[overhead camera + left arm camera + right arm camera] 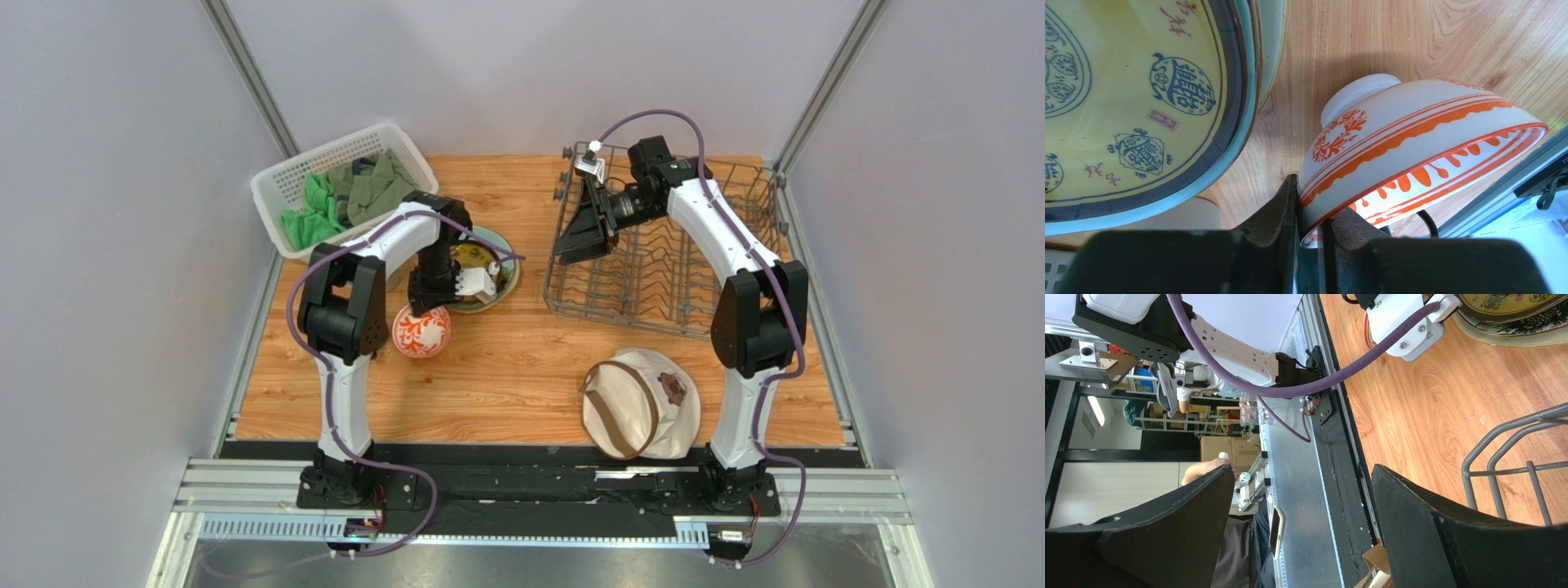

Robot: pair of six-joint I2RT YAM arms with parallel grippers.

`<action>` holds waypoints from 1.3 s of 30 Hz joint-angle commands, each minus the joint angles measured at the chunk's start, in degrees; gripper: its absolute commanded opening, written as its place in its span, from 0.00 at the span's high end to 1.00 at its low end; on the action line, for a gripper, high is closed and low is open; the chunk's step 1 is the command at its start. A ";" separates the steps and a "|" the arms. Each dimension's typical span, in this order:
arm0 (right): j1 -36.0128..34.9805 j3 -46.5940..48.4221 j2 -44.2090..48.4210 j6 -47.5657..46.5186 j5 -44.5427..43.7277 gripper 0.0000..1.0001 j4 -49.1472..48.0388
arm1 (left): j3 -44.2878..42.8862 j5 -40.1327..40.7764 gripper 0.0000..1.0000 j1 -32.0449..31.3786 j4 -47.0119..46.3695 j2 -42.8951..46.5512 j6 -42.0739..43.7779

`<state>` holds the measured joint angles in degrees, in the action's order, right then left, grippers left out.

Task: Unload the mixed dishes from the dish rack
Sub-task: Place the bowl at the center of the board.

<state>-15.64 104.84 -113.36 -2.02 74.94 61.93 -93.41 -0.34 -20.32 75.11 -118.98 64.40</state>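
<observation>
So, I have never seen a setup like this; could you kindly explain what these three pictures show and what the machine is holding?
These are two robot arms bolted at the near edge of a wooden table. One picture looks down from above; the other two come from cameras on each wrist. The left hand is shut on the rim of a red-orange-and-white bowl, beside a stack of plates with a yellow-patterned plate on top. The right hand is open and holds nothing, hovering over the wire dish rack, which looks emptied. Also on the table: a beige hat and a white basket with green cloth.
</observation>
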 commanded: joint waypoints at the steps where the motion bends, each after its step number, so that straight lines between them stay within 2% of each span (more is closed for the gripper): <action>1: -0.36 -0.16 2.27 -1.32 -0.23 0.14 -0.76 | -0.90 -0.10 0.76 0.10 7.16 0.41 -0.42; 2: -0.36 -0.25 2.18 -1.32 -0.23 0.14 -0.76 | -1.08 -0.27 0.72 0.10 6.98 0.41 -0.42; 11: -0.45 -0.42 2.53 -1.49 -0.67 0.14 -0.67 | -1.43 -2.03 0.61 0.10 5.57 1.29 -1.03; 16: -0.45 -0.33 2.53 -1.41 -0.84 0.14 -0.67 | -1.87 -2.82 0.60 0.10 4.96 2.61 -1.12; 30: -0.45 -0.86 3.85 -1.67 -1.55 0.14 -0.67 | -3.01 -2.21 0.50 0.10 3.81 5.07 -2.00; 34: -0.45 -0.69 4.11 -1.84 -1.99 0.14 -0.58 | -3.88 -2.12 0.45 0.10 3.38 6.12 -2.35; 39: -0.45 0.01 4.81 -2.37 -6.99 0.13 -0.50 | -5.12 -3.00 0.35 0.28 1.45 9.45 -3.49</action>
<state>-15.73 103.88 -112.38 -2.92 71.59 61.98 -95.64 -2.09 -20.32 76.03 -115.57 62.13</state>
